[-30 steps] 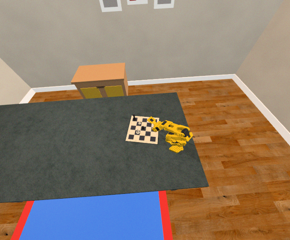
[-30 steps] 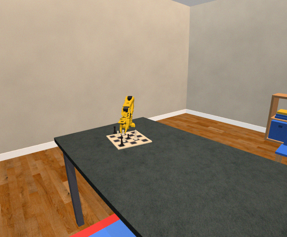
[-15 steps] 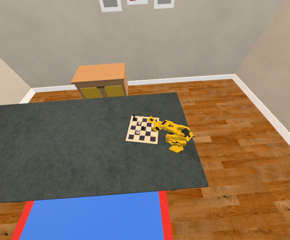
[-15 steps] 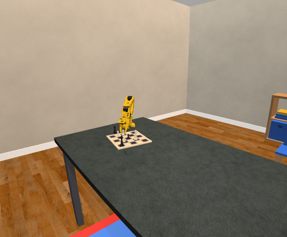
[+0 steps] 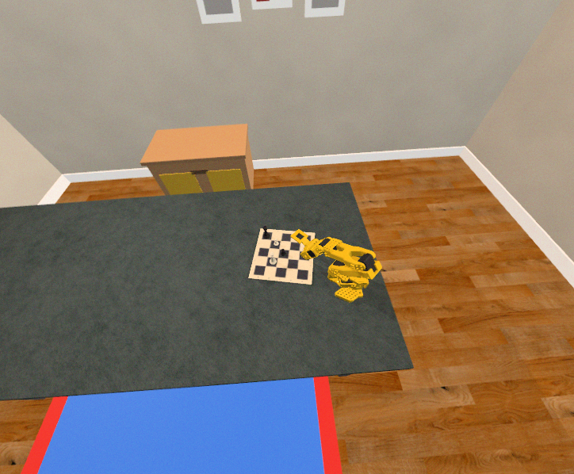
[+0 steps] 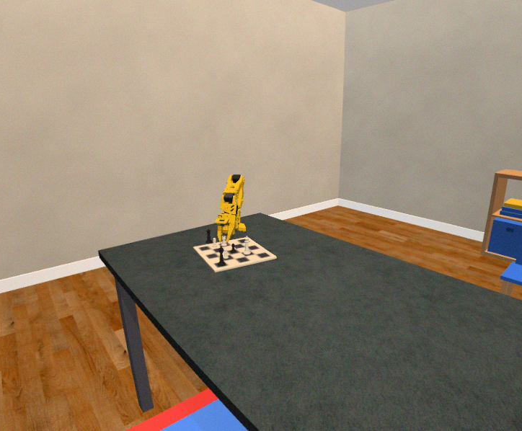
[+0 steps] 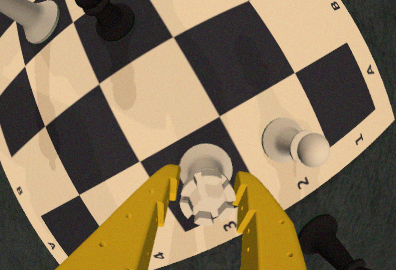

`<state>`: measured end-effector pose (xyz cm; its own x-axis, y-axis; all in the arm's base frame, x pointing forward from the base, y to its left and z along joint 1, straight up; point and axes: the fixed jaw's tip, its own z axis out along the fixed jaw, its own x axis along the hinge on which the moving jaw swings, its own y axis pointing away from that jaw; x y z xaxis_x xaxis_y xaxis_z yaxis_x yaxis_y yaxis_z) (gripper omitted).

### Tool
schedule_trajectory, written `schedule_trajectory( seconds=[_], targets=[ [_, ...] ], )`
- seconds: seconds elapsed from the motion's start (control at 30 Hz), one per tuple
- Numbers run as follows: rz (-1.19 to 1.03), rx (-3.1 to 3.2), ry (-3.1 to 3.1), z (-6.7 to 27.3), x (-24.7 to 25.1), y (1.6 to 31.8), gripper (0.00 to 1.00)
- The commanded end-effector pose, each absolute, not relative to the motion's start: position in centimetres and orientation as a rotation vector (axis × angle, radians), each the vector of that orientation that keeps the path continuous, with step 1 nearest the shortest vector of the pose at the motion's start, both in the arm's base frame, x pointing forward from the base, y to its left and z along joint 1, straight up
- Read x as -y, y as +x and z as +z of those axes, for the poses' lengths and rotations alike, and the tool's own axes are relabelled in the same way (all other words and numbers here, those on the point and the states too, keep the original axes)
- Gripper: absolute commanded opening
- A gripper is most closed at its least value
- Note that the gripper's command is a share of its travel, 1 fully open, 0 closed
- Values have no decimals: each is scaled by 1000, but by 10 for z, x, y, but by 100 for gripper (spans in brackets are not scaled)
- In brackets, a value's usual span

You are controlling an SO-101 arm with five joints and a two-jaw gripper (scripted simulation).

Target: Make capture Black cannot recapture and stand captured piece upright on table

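My gripper (image 7: 206, 173) (image 6: 223, 240) points down at the board (image 7: 160, 97) (image 5: 253, 275) (image 6: 267, 256). Its fingers stand on either side of a white rook (image 7: 207, 199), with small gaps, not closed on it. The rook stands on A3. A white pawn (image 7: 282, 139) (image 6: 214, 243) stands on A2. A black pawn (image 7: 115, 22) (image 5: 283, 252) (image 6: 233, 249) is on C3, and a tall white piece (image 7: 44, 21) (image 5: 273, 260) (image 6: 246, 248) on D4. Another white pawn (image 5: 276, 243) (image 6: 225, 254) is near the tall black piece (image 5: 265, 233) (image 6: 220, 258) at the corner. The arm hides the rook in the top view.
A dark piece (image 7: 320, 234) (image 6: 208, 237) stands off the board on the dark table (image 5: 124, 285) (image 6: 344, 324), beside the A edge near the white pawn on A2. The arm reaches over the board's A side in the top view.
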<state>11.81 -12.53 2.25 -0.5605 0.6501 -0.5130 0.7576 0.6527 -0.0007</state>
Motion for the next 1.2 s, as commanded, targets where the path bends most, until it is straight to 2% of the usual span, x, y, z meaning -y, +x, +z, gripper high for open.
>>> schedule_trajectory(
  seconds=[0.0,0.8,1.17],
  targets=[
    [-309,-2389,1108,25,128,118,12],
    [-311,-2385,1117,25,129,117,11],
    [-311,-2385,1117,25,129,117,8]
  ],
)
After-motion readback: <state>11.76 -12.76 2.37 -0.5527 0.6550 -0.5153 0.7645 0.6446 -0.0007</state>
